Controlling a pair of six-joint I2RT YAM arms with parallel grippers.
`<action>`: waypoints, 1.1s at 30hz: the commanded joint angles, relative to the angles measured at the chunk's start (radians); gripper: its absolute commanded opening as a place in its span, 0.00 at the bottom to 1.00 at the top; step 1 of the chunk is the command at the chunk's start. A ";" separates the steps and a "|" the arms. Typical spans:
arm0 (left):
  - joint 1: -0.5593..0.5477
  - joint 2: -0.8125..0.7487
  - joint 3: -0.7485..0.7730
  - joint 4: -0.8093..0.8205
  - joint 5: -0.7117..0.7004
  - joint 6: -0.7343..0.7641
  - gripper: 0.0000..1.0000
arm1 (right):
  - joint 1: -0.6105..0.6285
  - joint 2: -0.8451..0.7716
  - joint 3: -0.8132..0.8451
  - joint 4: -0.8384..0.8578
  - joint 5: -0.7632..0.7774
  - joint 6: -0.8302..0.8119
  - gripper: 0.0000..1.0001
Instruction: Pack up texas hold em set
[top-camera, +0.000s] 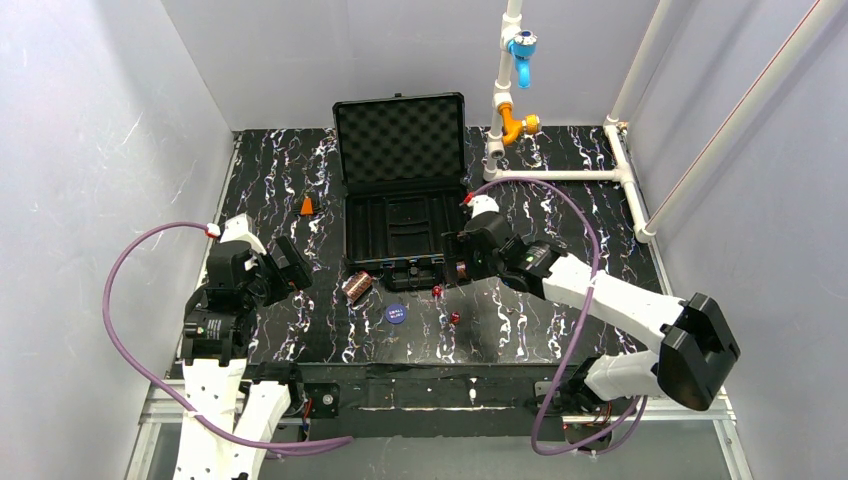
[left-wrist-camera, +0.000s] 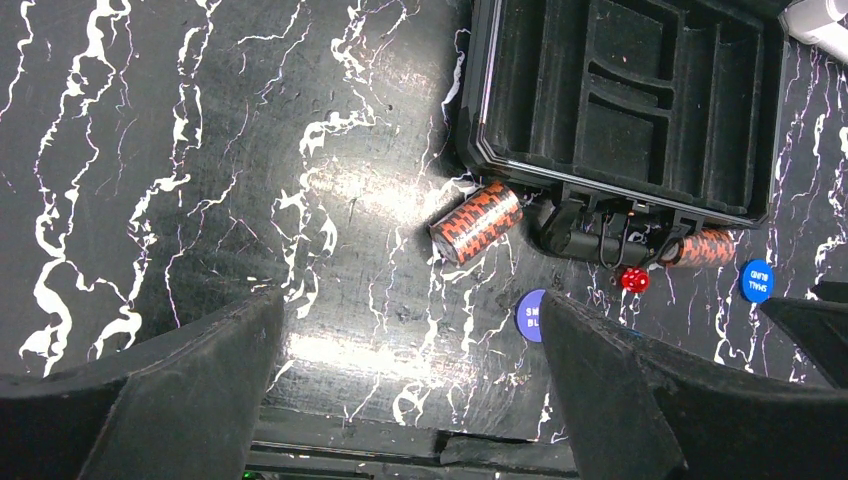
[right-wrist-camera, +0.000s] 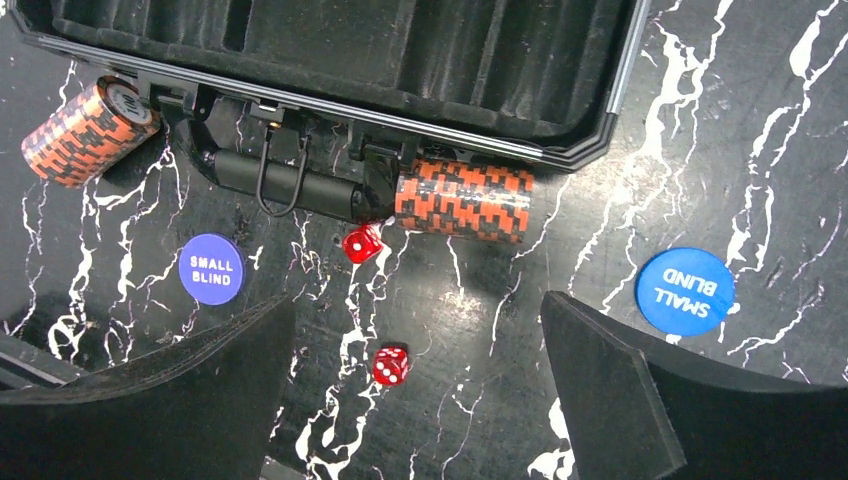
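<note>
Case (top-camera: 403, 190) sits open at mid-table, beyond both arms. Foam lid (top-camera: 400, 140) stands up at the back. Slotted tray (top-camera: 395, 228) lies flat, facing up. The loose pieces lie on the black marbled table (top-camera: 280, 180), outside the case and along its near edge.

- Left stack (right-wrist-camera: 85, 130): on its side, skewed, just beside the case's near left corner.
- Right stack (right-wrist-camera: 462, 200): on its side against the near wall, one end at the handle (right-wrist-camera: 290, 190).
- Far die (right-wrist-camera: 362, 243): red, tucked just below where handle and right stack meet. Cannot tell whether it touches them.
- Near die (right-wrist-camera: 390, 364): red, apart from the far die, closer to the arms. In the right wrist view it sits between the two fingers.
- Left disc (right-wrist-camera: 211, 268): blue, printed SMALL BLIND, flat, on the near side of the left stack and apart from it.
- Right disc (right-wrist-camera: 685, 290): same print, flat, right of the right stack and clear of the case corner.

Right gripper (right-wrist-camera: 415, 300) hangs over the case's near edge above the dice, jaws spread wide, holding nothing. Left gripper (left-wrist-camera: 410, 300) hovers left of the case over bare table, jaws also spread wide and holding nothing.

An orange cone (top-camera: 307, 206) stands near the case's left side. A white pipe frame (top-camera: 560, 175) occupies the far right.
</note>
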 joint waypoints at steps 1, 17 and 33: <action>0.007 0.003 -0.011 0.005 0.014 0.012 0.99 | 0.047 0.031 -0.009 0.067 0.092 -0.020 1.00; 0.007 0.016 -0.014 0.011 0.014 0.014 0.99 | 0.104 0.123 -0.019 0.081 0.164 0.000 1.00; 0.007 0.008 -0.015 0.013 0.044 0.014 0.99 | 0.118 0.204 0.017 0.054 0.175 0.007 1.00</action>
